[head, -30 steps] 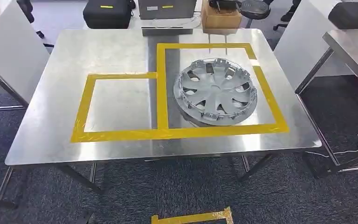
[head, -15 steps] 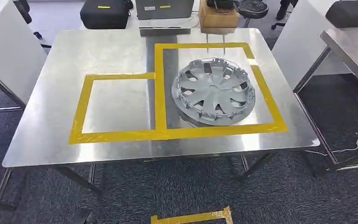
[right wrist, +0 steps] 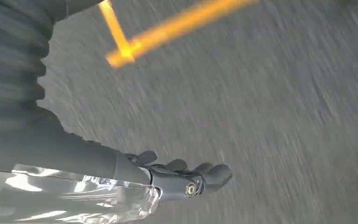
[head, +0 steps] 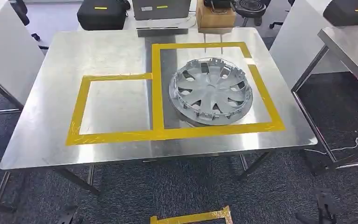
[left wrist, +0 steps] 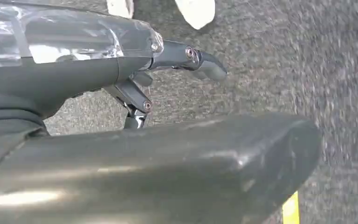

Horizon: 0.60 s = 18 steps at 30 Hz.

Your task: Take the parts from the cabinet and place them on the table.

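A: How do the fingers stand?

B: The left hand (left wrist: 168,70) hangs over grey carpet (left wrist: 270,70); its dark fingers (left wrist: 200,63) are stretched out and apart, with nothing in them, so released. The thick thumb lies across the near part of the left wrist view. The right hand (right wrist: 177,179) also hangs over carpet. Its fingers (right wrist: 214,175) sit side by side, slightly bent, grasping nothing that I can see, so released too. That view is blurred.

A: Anything by the hands?

B: Yellow tape on the carpet: a crossing pair of strips (right wrist: 126,51) beyond the right hand, and a small piece (left wrist: 290,207) past the left thumb.

A: And the part?

B: A silver wheel cover (head: 210,91) lies on the steel desk (head: 42,135), inside the larger of two yellow tape boxes (head: 261,100), on the right half of the desk. Its near edge is close to the front strip. The smaller tape box (head: 77,109) adjoins it on the left.

A: Further out?

B: Behind the desk stand a black case (head: 100,14), a grey box (head: 161,9), a cardboard box (head: 214,16) and a round black stool (head: 249,7). Another steel desk (head: 354,44) stands to the right, with a white cable (head: 349,147) on the carpet beneath it.
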{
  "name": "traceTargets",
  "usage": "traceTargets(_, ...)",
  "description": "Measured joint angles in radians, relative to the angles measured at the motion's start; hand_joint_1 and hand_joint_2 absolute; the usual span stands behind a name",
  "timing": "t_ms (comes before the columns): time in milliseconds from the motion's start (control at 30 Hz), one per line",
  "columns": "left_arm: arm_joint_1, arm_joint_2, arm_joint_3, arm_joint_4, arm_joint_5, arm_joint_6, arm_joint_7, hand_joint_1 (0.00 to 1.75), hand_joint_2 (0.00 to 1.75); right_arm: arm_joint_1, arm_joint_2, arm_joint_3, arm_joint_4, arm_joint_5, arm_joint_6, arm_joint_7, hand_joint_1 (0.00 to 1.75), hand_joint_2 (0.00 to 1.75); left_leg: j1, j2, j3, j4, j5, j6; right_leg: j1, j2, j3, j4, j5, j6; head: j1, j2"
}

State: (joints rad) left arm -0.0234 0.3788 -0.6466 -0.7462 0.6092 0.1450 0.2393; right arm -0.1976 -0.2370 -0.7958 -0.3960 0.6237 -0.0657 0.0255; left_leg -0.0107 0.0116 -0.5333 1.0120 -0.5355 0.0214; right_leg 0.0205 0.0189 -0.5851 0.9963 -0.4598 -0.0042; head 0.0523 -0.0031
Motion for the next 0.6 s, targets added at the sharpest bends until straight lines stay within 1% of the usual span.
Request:
traceTargets(67,-0.002,0.01,-0.006,0.0,0.01,-0.025,-0.037,0.0,0.0,-0.008,0.025,0.013,0.024,-0.002,0.025,0.007,0.0,1.75,0.0,0.0,0.0,0.0,0.0,0.0,0.0,0.0,0.0,0.0,0.0,0.0,0.0,0.0)
traceTargets(133,-0.005,0.019,-0.018,-0.001,0.018,-0.025,-0.08,0.0,0.0,-0.02,0.044,0.031,0.054,-0.01,0.048,0.007,0.0,1.75,-0.001,0.0,0.001,0.0,0.0,0.0,-0.001,0.001,0.0,0.0,0.001,0.0,0.0,0.0)
traceTargets(233,-0.005,0.025,-0.024,-0.025,0.021,0.021,-0.07,0.0,0.0,-0.026,0.067,0.048,0.076,-0.021,0.057,0.012,0.0,1.75,-0.003,-0.003,0.002,0.001,0.0,0.0,-0.003,0.001,0.0,0.0,0.001,0.0,-0.001,0.0)
traceTargets(300,-0.005,0.031,-0.031,-0.042,0.022,0.032,-0.063,0.0,0.0,-0.032,0.077,0.057,0.089,-0.026,0.059,0.015,0.0,1.75,-0.005,-0.004,0.002,0.001,0.0,0.0,-0.005,0.0,0.0,0.0,0.001,0.001,-0.001,0.0)
traceTargets(467,-0.005,0.048,-0.05,-0.064,0.023,0.024,-0.063,0.0,0.0,-0.033,0.092,0.076,0.108,-0.032,0.06,0.025,0.0,1.75,-0.012,-0.01,0.002,0.001,0.001,0.003,-0.011,-0.001,0.0,0.0,0.003,0.007,-0.001,0.0)
traceTargets(500,-0.006,0.054,-0.053,-0.064,0.026,0.018,-0.067,0.0,0.0,-0.034,0.095,0.081,0.111,-0.042,0.064,0.025,0.0,1.75,-0.013,-0.01,0.002,0.003,0.006,0.007,-0.013,0.0,0.001,0.0,0.009,0.01,-0.001,0.0)
traceTargets(533,-0.007,0.056,-0.055,-0.064,0.029,0.011,-0.069,0.0,0.0,-0.035,0.096,0.084,0.113,-0.052,0.065,0.026,0.0,1.75,-0.011,-0.01,0.002,-0.001,0.009,0.01,-0.012,0.0,0.001,0.0,0.009,0.012,-0.003,0.0)
traceTargets(567,-0.012,0.057,-0.061,-0.064,0.032,0.008,-0.069,0.0,0.0,-0.037,0.097,0.091,0.115,-0.062,0.066,0.029,0.0,1.75,-0.004,-0.008,0.004,-0.007,0.017,0.016,-0.013,0.0,-0.005,0.009,-0.006,0.015,-0.005,0.0)
traceTargets(600,-0.016,0.061,-0.066,-0.064,0.034,0.007,-0.069,0.0,0.0,-0.039,0.1,0.096,0.117,-0.071,0.068,0.03,0.0,1.75,-0.004,-0.008,0.003,-0.007,0.019,0.018,-0.011,-0.004,-0.013,0.039,-0.037,0.02,0.0,0.0)
